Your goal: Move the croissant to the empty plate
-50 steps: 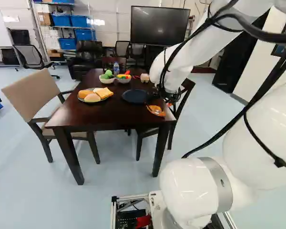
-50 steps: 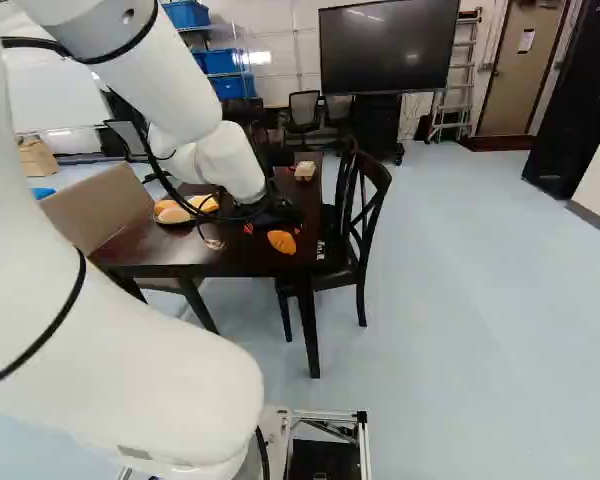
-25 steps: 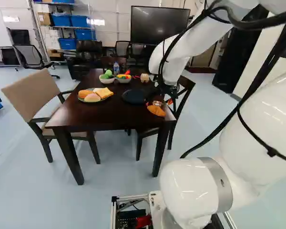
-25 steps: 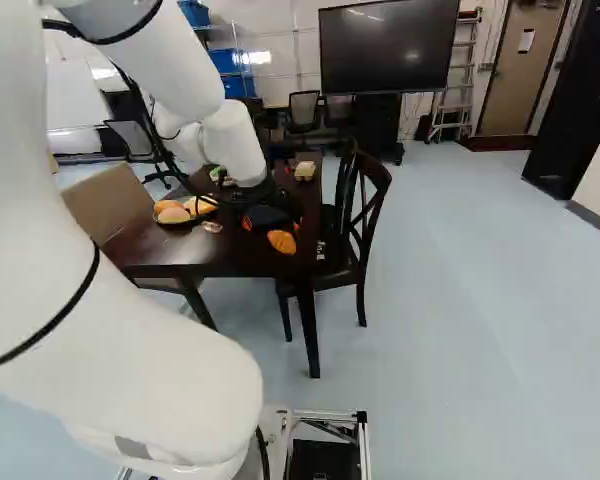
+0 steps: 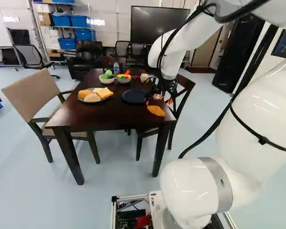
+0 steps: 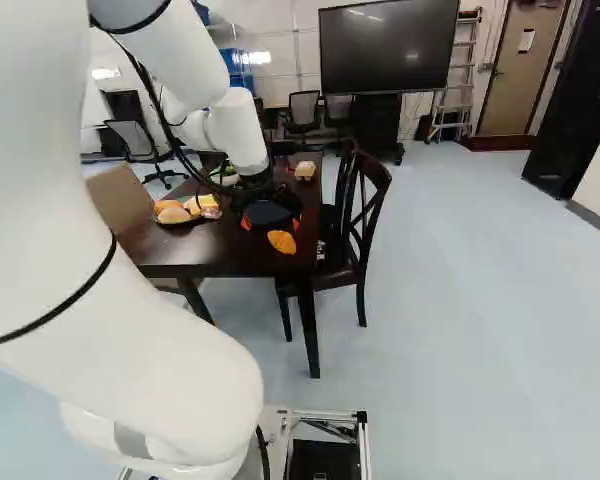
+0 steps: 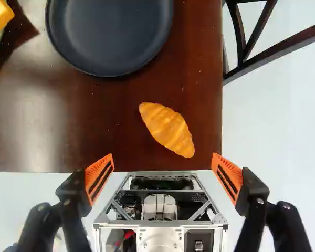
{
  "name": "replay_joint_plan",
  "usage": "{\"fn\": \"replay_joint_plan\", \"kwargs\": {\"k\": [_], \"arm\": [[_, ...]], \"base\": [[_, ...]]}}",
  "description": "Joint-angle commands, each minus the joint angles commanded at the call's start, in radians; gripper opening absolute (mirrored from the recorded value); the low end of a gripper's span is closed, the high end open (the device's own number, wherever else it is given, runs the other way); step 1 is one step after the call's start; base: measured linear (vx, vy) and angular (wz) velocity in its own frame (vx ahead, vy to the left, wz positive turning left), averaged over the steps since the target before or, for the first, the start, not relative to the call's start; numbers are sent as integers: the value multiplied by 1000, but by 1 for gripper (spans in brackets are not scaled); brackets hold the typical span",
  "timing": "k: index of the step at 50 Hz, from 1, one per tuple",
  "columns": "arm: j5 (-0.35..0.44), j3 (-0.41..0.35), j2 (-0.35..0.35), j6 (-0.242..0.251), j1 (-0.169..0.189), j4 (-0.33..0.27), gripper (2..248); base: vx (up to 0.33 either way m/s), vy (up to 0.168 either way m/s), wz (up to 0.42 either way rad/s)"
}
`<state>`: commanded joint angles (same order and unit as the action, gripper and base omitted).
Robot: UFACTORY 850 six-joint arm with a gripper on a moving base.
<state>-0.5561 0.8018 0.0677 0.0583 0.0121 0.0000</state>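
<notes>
Over the dark table (image 5: 114, 114) the arm (image 5: 171, 55) has shifted, baring the croissant (image 7: 167, 129) near the close right corner; the gripper (image 7: 163, 160) gapes empty, grasp seemingly next.

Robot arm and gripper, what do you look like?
The arm is white, smooth and rounded, with a gray ring, thin black bands and black cables. The gripper is black, with two fingers and slotted orange pads.

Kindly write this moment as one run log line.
jaws: open, wide apart | croissant: on table, ahead of jaws, ungripped | dark plate: empty | move: not yet done
</notes>
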Motion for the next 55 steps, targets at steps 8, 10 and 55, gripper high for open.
{"fn": "replay_joint_plan", "kwargs": {"k": [8,10,55], "arm": [[0,0,0,79,0,0,247],[0,0,0,100,0,0,247],[-84,69,-69,574,-1,0,247]], "base": [[0,0,0],[0,0,0],[0,0,0]]}}
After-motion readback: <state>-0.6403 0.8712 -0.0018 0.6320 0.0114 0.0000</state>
